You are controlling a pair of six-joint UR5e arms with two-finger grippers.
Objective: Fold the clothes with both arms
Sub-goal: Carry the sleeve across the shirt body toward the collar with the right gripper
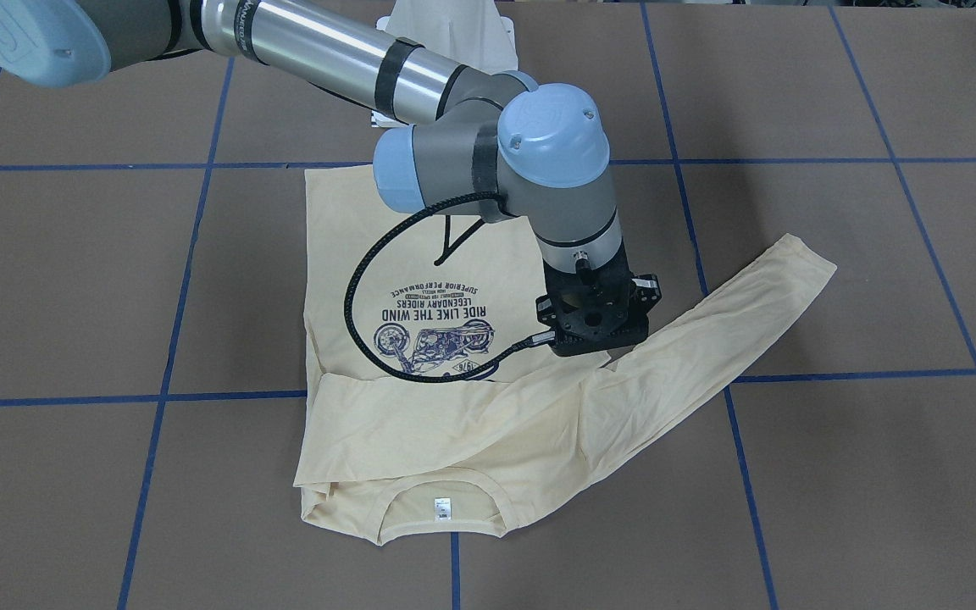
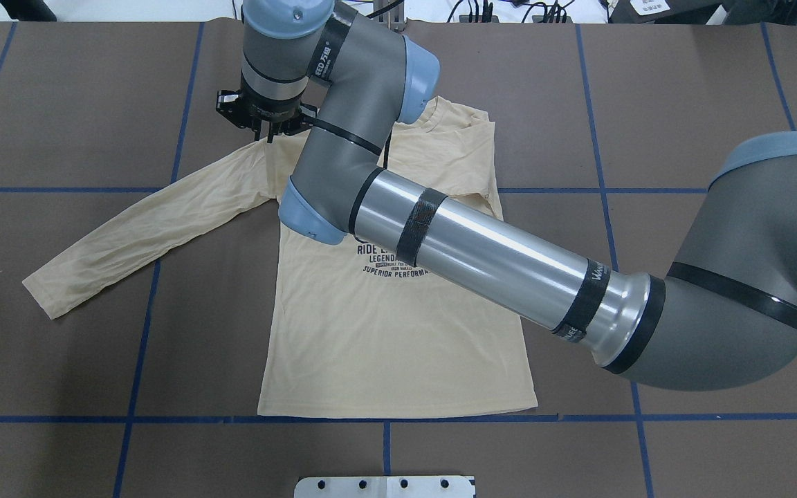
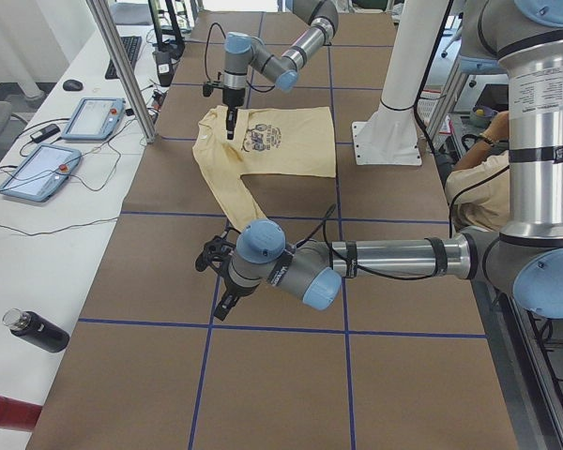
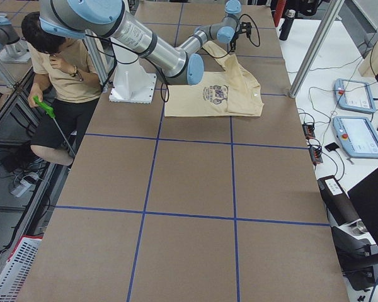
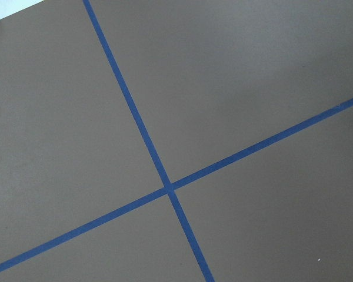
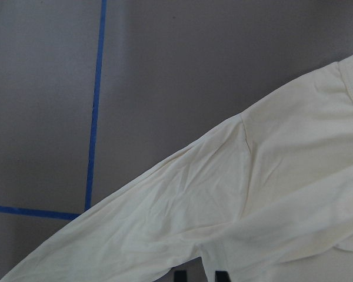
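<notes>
The cream long-sleeved T-shirt [image 2: 385,346] lies flat, print up, on the brown table, its neck label [image 1: 442,507] on the side away from the robot. One sleeve [image 1: 454,415] is folded across the chest. The other sleeve [image 2: 142,235] stretches out flat. My right arm reaches across the shirt. Its gripper [image 2: 266,135] points down just over the shoulder of the stretched sleeve. The gripper is nearly closed. My left gripper [image 3: 221,298] hangs over bare table beyond the sleeve's end; I cannot tell its state.
The white pedestal base [image 2: 385,486] stands at the robot's edge of the table. Blue tape lines [image 5: 167,187] cross the brown surface. A seated person [image 4: 63,75] is beside the robot. Tablets [image 3: 47,169] and a bottle [image 3: 38,330] lie on the side bench.
</notes>
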